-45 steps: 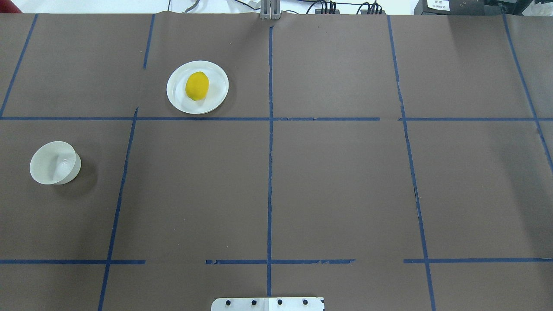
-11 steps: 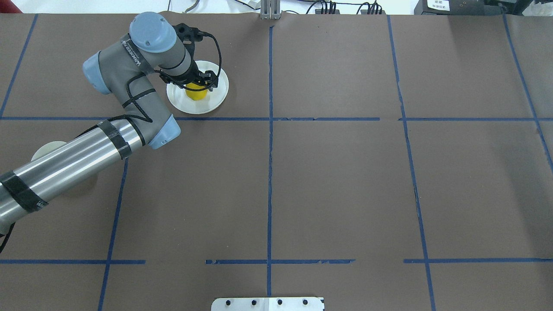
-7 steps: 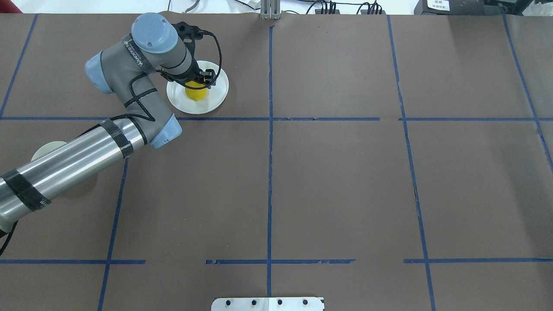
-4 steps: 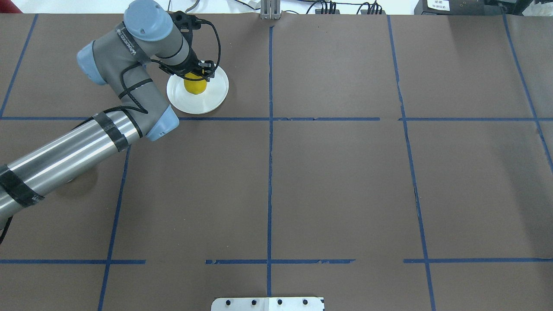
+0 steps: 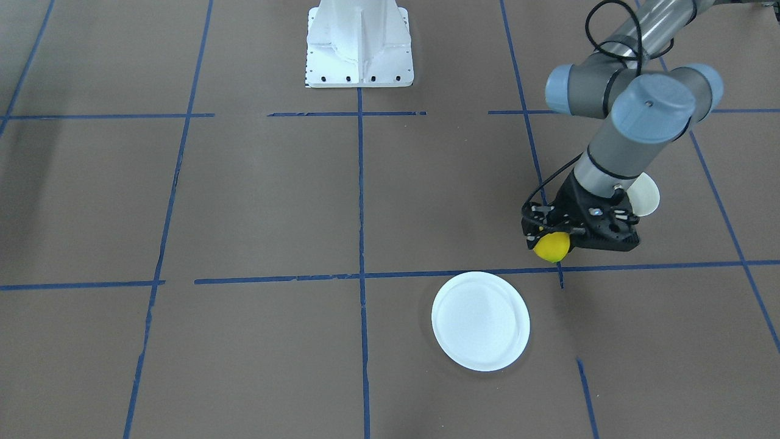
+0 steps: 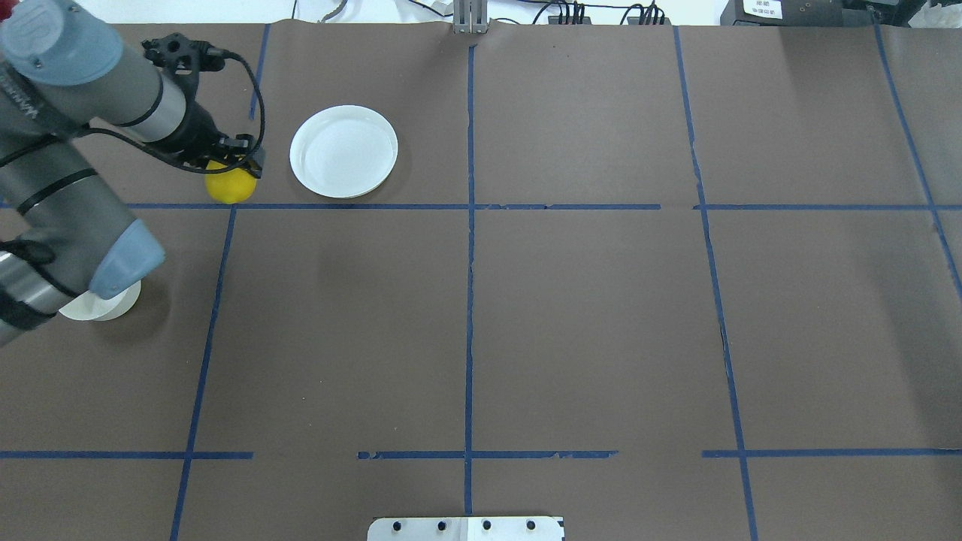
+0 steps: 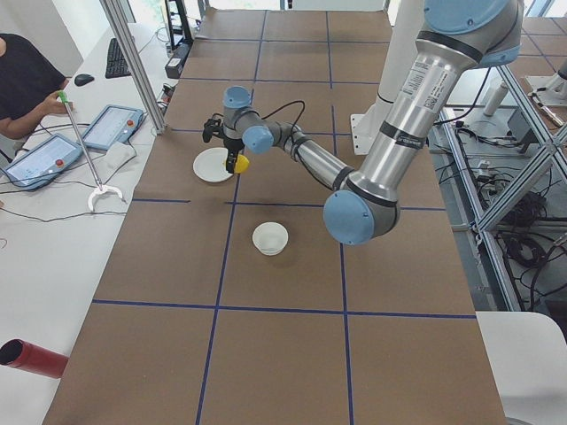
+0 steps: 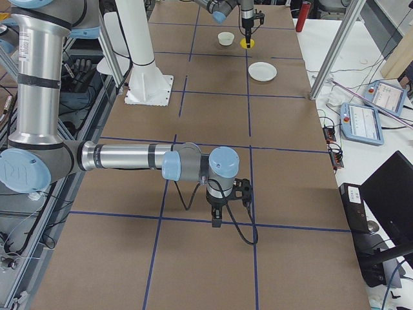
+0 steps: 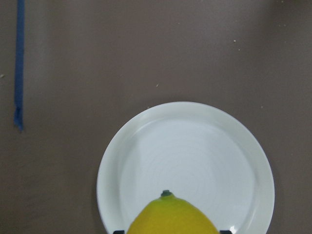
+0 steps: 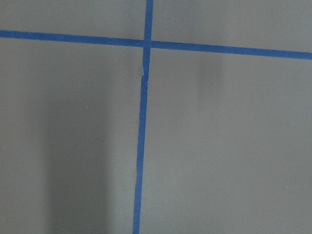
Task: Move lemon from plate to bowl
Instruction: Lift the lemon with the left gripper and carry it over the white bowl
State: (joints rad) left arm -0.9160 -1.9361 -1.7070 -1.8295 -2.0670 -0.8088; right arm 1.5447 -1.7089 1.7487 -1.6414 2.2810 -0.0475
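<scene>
My left gripper (image 6: 234, 171) is shut on the yellow lemon (image 6: 229, 188) and holds it in the air, left of the plate and off it. The lemon also shows in the front view (image 5: 551, 247) and at the bottom of the left wrist view (image 9: 173, 219). The flat white plate (image 6: 343, 152) is empty; it shows in the front view (image 5: 480, 321) and under the wrist camera (image 9: 195, 156). The small cream bowl (image 6: 101, 306) stands nearer me on the left, partly hidden by my left arm; it shows whole in the exterior left view (image 7: 270, 238). My right gripper (image 8: 216, 219) shows only in the exterior right view, and I cannot tell its state.
Brown paper with blue tape lines covers the table. The robot's white base (image 5: 359, 42) stands at the table's near edge. Operator tablets (image 7: 111, 126) lie on a side bench beyond the far edge.
My left gripper has lifted the lemon off the plate and carried it left and towards the bowl. The plate is now empty.
</scene>
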